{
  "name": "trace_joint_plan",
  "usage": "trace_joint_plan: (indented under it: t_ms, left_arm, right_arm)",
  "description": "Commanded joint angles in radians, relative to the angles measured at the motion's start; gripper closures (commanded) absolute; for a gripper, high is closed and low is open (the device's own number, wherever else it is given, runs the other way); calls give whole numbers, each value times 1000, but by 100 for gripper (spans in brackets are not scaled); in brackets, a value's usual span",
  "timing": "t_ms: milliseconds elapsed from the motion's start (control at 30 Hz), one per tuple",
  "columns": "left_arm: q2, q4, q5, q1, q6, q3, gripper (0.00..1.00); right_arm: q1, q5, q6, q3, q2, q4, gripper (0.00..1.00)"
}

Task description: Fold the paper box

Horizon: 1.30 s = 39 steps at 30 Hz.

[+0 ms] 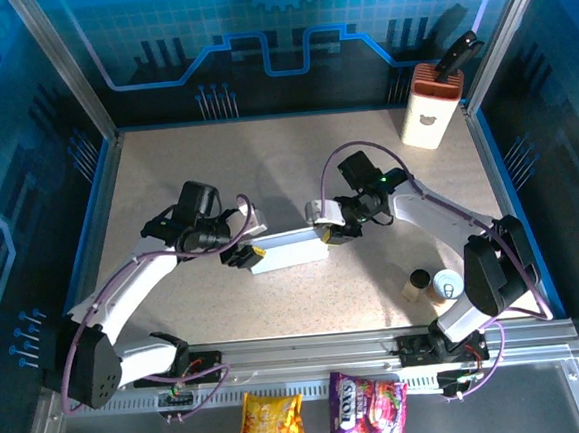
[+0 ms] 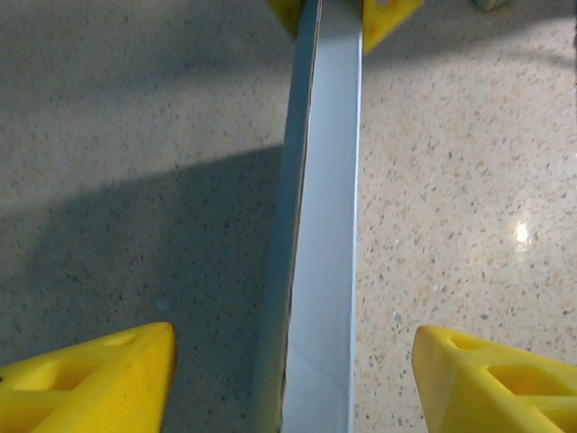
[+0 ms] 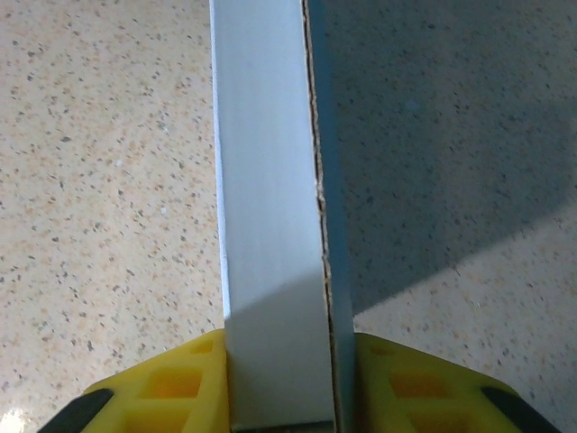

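The paper box [image 1: 290, 249] lies in the middle of the top view on the speckled table [image 1: 156, 177]. It is a long, narrow pale strip with an arm at each end, the two arms meeting it end to end along one line.

At the box's right end in the top view, the right gripper [image 3: 279, 361] is pinching the cardboard. In its own camera the yellow fingers [image 3: 171, 388] press flat against both long sides at the bottom of the frame, with no gap showing. I'd say that grip is there to keep the thin box standing on its narrow side and stop it sliding.

The left gripper [image 2: 293, 336] stands spread. In the left wrist view its yellow fingers [image 2: 108, 379] sit in the two bottom corners, and bare table shows between each one and the box [image 2: 325, 225]. It straddles the end without touching it. Two more yellow tips flank the box's far end at the top of that frame.

To my eye the box looks nearly closed up: a white face with one raw cardboard edge running along it [image 3: 266, 180]. The spread pincer seems lined up either to press that end together or to back away; I can't tell which.

The tall white-and-orange container [image 1: 428, 105] in the upper right stands well apart, out of the way.
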Motion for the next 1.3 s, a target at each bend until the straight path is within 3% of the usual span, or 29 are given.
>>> trace_joint_plan:
  t_ms: [0, 200, 467, 967, 1100, 1267]
  left_arm:
    - [31, -101, 10, -34, 25, 74, 30]
    - [154, -237, 9, -62, 87, 167, 29]
    - [213, -274, -11, -74, 112, 177, 30]
    - [223, -212, -94, -84, 115, 134, 59]
    - [221, -203, -91, -83, 112, 126, 60]
    - [217, -194, -80, -83, 107, 116, 60]
  right_arm:
    - [43, -17, 61, 42, 17, 21, 70]
    - [75, 18, 79, 43, 36, 27, 71]
    - [80, 45, 82, 31, 33, 36, 70]
    - [94, 71, 87, 39, 18, 30, 66]
    - [96, 75, 121, 40, -14, 37, 61]
    - [95, 116, 251, 25, -86, 61, 43]
